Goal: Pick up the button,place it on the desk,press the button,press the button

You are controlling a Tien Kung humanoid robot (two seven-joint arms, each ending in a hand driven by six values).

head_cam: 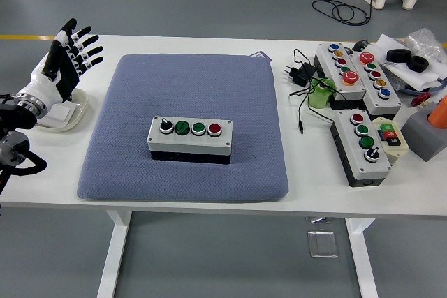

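L hand (pixel 66 61) spread — over dish (pixel 75 115).

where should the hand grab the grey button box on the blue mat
Probably across the button box's two long sides, coming down from above. It lies flat on the blue mat as a long, narrow block with its buttons along the top, so the narrow width suits a grasp. The left hand, open near the white dish, is nearest.

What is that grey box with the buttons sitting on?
The button box rests on a blue-grey cushioned mat, which lies on the white table. The mat hides the tabletop beneath it, and the box covers the patch of mat under it.
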